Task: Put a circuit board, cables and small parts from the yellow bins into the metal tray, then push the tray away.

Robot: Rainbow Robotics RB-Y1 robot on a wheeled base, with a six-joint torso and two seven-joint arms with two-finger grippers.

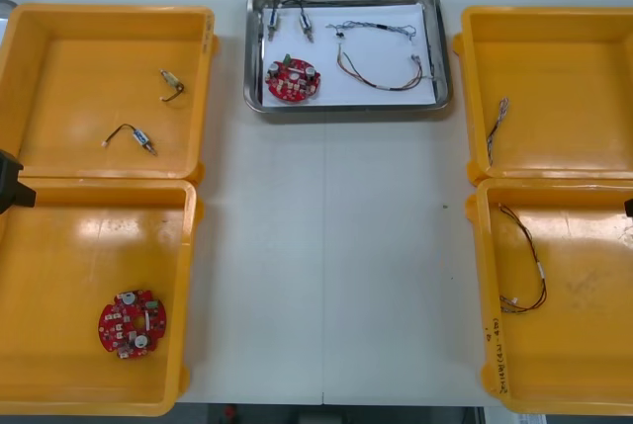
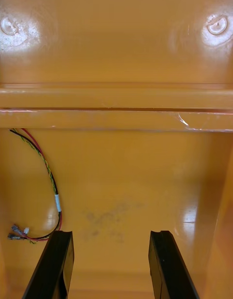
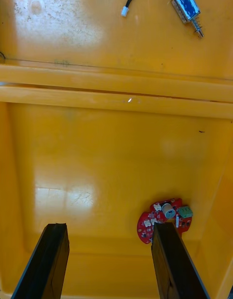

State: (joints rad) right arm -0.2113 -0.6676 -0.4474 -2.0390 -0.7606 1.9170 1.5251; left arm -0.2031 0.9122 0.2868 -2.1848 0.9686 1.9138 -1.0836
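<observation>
shiny rectangular metal tray (image 1: 444, 48), already loaded, lies long side crosswise at the light bench (image 1: 326, 266) far edge, midway between left gripper (image 3: 110, 228) and right gripper (image 2: 111, 233) (both jaws spread, empty)

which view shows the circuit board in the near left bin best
The front view: the circuit board lies whole and uncovered in the near left yellow bin. The left wrist view shows it closer, but a finger of the open left gripper overlaps its edge. The right wrist view faces a right-side bin.
</observation>
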